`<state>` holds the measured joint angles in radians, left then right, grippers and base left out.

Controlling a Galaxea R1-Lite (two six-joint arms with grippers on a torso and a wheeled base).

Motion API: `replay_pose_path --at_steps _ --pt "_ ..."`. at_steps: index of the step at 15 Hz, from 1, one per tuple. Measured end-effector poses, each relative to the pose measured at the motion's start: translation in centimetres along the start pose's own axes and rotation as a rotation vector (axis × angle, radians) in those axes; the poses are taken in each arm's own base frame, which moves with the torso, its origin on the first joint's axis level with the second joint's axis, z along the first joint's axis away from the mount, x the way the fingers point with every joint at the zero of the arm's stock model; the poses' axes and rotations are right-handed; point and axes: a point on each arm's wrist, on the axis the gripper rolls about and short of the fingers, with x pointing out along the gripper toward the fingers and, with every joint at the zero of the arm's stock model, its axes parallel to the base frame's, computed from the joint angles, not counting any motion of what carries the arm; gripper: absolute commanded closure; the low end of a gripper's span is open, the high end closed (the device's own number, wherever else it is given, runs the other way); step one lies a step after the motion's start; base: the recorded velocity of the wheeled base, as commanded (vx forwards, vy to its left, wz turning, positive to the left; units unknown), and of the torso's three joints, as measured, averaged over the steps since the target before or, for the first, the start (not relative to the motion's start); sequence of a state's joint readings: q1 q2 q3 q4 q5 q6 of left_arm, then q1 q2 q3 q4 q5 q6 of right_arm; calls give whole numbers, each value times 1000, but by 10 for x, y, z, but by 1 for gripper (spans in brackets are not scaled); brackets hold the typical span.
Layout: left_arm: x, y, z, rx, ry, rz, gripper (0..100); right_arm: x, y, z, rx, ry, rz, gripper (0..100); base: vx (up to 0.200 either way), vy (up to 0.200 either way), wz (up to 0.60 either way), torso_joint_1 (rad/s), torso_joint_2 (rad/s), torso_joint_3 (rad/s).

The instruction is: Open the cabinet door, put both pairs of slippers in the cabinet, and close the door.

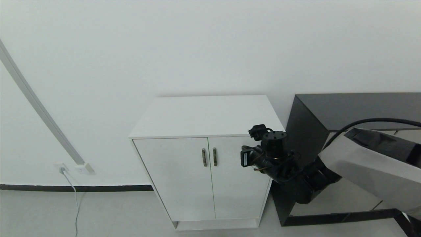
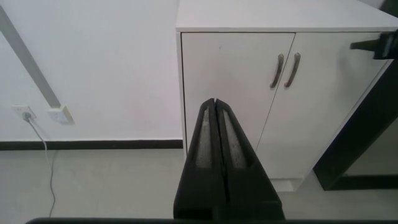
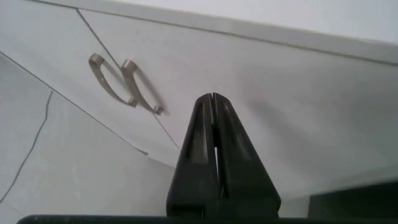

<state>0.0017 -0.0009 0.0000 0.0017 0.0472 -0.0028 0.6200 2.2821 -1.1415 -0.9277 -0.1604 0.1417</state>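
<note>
Pressing its two fingers flat together with nothing between them, the left gripper (image 2: pixel 215 101) hangs back from the white cabinet (image 1: pixel 204 115), facing its left door (image 1: pixel 177 177). The right gripper (image 3: pixel 213 96), likewise clenched and empty, is close in front of the right door (image 1: pixel 236 184), at 3 o'clock from the handles in the head view. Both doors are closed and meet at a thin centre seam. The left handle (image 1: pixel 204 157) and right handle (image 1: pixel 214 156) stand upright just beside each other, one on either side of it. A glossy black unit (image 1: pixel 306 131) stands just beside the cabinet at its 3 o'clock. On the wall behind, at the cabinet's 9 o'clock, a socket (image 1: pixel 61 168) holds a plug. Its cable (image 1: pixel 76 204) drops to the floor, and a pale trunking strip (image 1: pixel 33 98) climbs toward 11 o'clock.
</note>
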Motion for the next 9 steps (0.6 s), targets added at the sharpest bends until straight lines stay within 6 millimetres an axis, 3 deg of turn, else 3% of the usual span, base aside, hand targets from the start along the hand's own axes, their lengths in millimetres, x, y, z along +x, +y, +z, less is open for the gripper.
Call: replay_pose_path --at_steps 4,9 --pt "0 0 0 0 0 0 100 -64 -16 10 2 -1 -108 100 0 0 0 0 0 0" --pt "0 0 0 0 0 -1 100 -142 -81 26 8 -25 -464 100 0 0 0 0 0 0"
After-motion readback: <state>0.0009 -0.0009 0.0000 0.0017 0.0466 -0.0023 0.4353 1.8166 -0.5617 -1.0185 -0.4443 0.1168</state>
